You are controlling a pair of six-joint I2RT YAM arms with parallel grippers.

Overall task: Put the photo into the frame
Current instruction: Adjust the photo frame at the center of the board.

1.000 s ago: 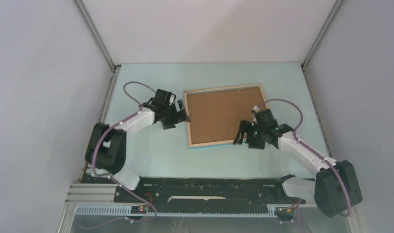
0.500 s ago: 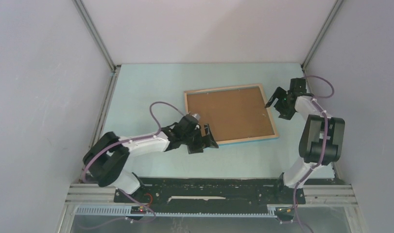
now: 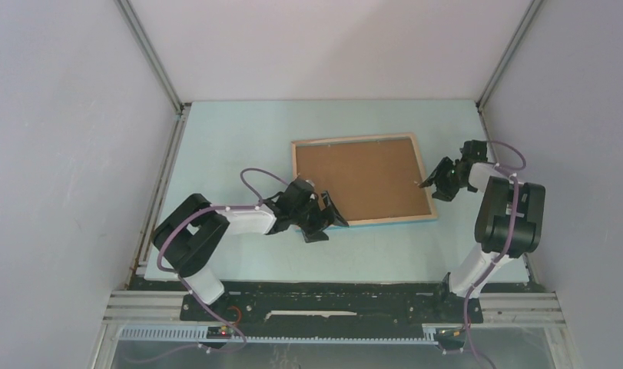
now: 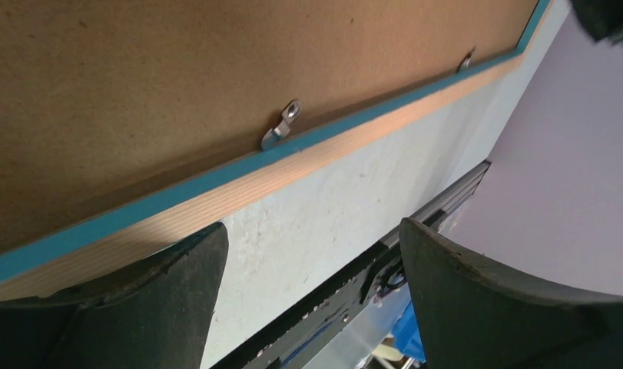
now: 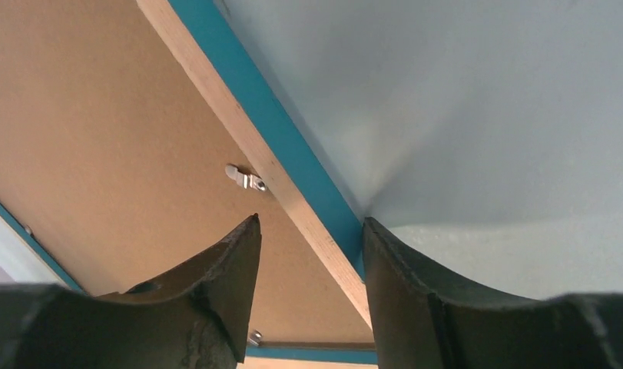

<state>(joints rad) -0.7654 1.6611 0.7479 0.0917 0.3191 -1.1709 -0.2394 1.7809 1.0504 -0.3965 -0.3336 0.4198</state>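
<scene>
**Top external view — frame lying back-up between both arms**

The frame (image 3: 392,220) lies on the counter (image 3: 231,146) with its brown backing board (image 3: 362,177) uppermost. The left gripper (image 3: 329,224), jaws spread wide, sits at the frame's near-left corner. The right gripper (image 3: 431,188) straddles the right rail — closing, not yet clamped. A small metal clip (image 5: 245,178) sits on the board beside that rail.

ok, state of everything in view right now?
frame: flat on the table, back side up.
backing board: seated in the frame's back.
retaining clips: the ones seen close up lie over the board's edge.
left gripper: open, at the frame's near rail, holding nothing.
right gripper: closing, fingers either side of the frame's right rail, not clamped.
photo: not visible in any view.
</scene>
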